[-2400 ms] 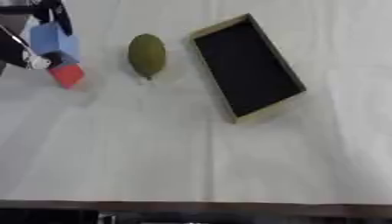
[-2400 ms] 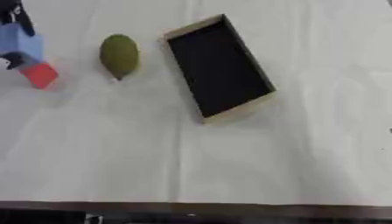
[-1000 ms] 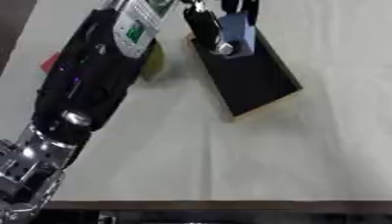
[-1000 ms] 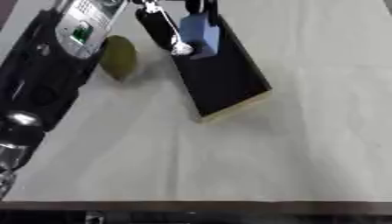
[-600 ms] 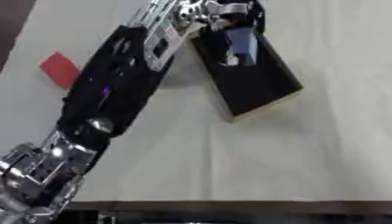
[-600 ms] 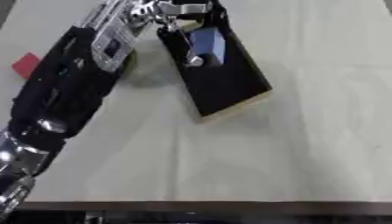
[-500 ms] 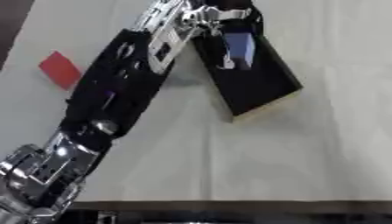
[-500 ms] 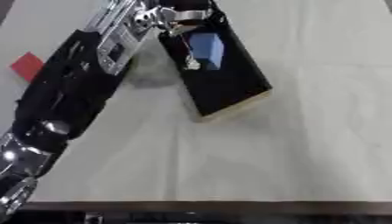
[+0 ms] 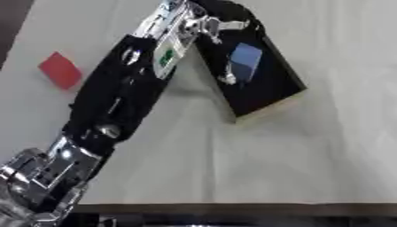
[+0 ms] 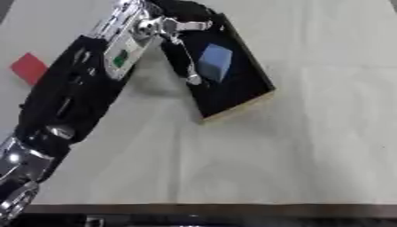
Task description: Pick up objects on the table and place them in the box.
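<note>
The blue block (image 10: 215, 62) lies inside the box (image 10: 250, 99), on its dark floor toward the far half, and I see nothing curled round it. My left hand (image 10: 180, 42) hangs over the box's far-left end, its fingers (image 10: 188, 73) straightened and spread, pointing down into the box just beside the block; I cannot tell whether a fingertip touches it. So I read this as the release step: the hand has let go and the block is delivered.

The red block (image 9: 60, 70) sits out on the table (image 9: 310, 168) to the far left, well apart from the box. The green fruit is hidden behind my left forearm (image 9: 124, 102), so I cannot place it. My right hand shows in neither view.

Next, I judge, I need to lift the left hand up and clear of the box's wall without dragging the block along, then swing back left for the red block or the fruit.

Against 2.4 seconds ago: then the hand held the blue block far left, near the red one, and the box was empty with the fruit in plain view. Half a second ago the fingers were closed about the block above the box; now they are apart and the block rests down inside.
</note>
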Tool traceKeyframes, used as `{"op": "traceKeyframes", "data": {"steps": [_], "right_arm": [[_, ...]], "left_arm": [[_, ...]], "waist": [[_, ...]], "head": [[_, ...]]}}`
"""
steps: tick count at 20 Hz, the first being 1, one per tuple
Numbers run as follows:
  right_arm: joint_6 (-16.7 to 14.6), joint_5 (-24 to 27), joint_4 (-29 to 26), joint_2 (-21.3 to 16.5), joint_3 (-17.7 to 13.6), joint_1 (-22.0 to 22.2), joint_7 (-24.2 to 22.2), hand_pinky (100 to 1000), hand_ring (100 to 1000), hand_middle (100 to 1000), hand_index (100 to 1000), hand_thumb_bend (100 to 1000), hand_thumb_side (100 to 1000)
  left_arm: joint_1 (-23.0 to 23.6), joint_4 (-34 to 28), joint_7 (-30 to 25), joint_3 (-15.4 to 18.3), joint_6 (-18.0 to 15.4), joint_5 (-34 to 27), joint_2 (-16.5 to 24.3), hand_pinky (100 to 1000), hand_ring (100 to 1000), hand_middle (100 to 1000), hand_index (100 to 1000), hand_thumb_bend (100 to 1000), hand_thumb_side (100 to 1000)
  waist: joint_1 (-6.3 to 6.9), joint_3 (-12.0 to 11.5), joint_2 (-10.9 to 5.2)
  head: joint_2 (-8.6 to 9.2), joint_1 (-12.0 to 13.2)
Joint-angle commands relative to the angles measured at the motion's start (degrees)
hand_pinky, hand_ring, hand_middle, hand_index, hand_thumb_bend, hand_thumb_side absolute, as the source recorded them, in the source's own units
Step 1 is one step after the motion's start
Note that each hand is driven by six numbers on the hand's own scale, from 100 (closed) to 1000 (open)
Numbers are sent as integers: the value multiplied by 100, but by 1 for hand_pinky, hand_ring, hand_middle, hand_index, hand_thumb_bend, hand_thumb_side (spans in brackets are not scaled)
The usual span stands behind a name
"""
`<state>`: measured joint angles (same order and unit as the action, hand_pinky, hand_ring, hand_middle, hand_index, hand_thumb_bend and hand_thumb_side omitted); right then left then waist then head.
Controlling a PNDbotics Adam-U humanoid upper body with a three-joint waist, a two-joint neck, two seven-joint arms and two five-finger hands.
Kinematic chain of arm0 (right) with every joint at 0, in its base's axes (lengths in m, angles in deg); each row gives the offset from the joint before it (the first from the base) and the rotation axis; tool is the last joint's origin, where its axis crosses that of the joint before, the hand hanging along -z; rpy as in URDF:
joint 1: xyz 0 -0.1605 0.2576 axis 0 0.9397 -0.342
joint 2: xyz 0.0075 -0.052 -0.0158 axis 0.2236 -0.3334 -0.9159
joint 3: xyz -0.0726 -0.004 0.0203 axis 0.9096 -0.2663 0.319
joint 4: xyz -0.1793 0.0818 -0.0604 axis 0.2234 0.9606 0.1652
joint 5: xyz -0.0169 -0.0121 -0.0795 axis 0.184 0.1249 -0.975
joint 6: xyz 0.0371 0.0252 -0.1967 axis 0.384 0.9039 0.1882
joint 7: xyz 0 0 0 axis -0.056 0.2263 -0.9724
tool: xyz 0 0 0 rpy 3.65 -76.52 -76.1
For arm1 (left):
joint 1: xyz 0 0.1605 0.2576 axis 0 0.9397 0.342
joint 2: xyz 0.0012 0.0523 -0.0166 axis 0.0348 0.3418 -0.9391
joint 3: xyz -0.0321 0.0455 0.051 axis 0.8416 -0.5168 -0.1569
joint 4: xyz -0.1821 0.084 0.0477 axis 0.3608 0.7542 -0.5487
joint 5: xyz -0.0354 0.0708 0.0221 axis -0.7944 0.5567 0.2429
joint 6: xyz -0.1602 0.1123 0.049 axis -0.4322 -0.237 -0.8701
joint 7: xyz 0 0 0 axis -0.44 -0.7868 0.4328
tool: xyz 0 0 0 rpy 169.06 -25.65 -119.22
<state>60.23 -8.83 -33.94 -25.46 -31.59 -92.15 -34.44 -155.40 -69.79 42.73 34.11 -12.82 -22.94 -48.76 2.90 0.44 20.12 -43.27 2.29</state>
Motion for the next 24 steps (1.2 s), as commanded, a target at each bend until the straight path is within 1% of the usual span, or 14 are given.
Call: {"op": "traceKeyframes", "data": {"steps": [1, 2, 4, 5, 7, 10, 13, 16, 19, 22, 24], "right_arm": [[3, 45, -84, -67, -30, -17, -24, 868, 818, 611, 877, 100, 637], [5, 45, -84, -65, -34, -9, -24, 869, 818, 611, 877, 100, 637], [8, 44, -84, -68, -41, 7, -22, 869, 818, 611, 878, 100, 637], [9, 43, -84, -73, -47, 13, -19, 869, 818, 611, 878, 100, 638], [10, 39, -84, -89, -62, 26, -6, 869, 818, 611, 878, 100, 637], [4, 24, -84, -124, -88, 51, 23, 869, 818, 611, 877, 100, 637], [0, 5, -84, -152, -110, 79, 54, 869, 818, 611, 877, 100, 637], [0, -7, -84, -169, -114, 87, 69, 869, 818, 612, 877, 100, 637], [-11, -17, -84, -186, -123, 100, 81, 870, 818, 612, 877, 100, 635], [-20, -28, -84, -201, -128, 107, 90, 870, 818, 612, 877, 100, 635], [-20, -26, -84, -201, -123, 96, 88, 870, 818, 612, 877, 100, 635]], "left_arm": [[-80, -238, 141, 108, 6, 56, 75, 934, 886, 808, 942, 585, 287], [-85, -367, 220, 140, 51, 69, 121, 929, 882, 802, 936, 569, 273], [-99, -646, 327, 210, 157, 35, 226, 917, 871, 789, 926, 536, 274], [-112, -802, 355, 253, 219, -34, 305, 907, 862, 779, 919, 506, 256], [-128, -1137, 397, 319, 353, -210, 526, 901, 854, 772, 912, 492, 246], [-72, -1659, 459, 358, 481, -501, 1027, 903, 856, 779, 911, 508, 242], [66, -2036, 441, 418, 556, -893, 1581, 901, 856, 785, 915, 508, 258], [240, -2256, 458, 542, 726, -1205, 2087, 903, 859, 789, 917, 514, 257], [441, -2393, 489, 626, 860, -1369, 2498, 904, 861, 794, 919, 528, 264], [696, -2390, 455, 666, 969, -1396, 2901, 907, 865, 799, 920, 553, 271], [864, -2365, 439, 715, 1009, -1375, 3084, 907, 866, 800, 920, 562, 274]], "waist": [[-43, -3, -119], [-42, -10, -120], [-38, -30, -125], [-34, -46, -131], [-24, -82, -143], [-8, -139, -156], [0, -206, -163], [-4, -271, -172], [-18, -304, -174], [-25, -336, -168], [-29, -351, -160]], "head": [[35, -5], [29, -8], [21, -25], [17, -36], [10, -71], [-1, -138], [-6, -208], [-1, -256], [-1, -292], [-14, -315], [-9, -327]]}}
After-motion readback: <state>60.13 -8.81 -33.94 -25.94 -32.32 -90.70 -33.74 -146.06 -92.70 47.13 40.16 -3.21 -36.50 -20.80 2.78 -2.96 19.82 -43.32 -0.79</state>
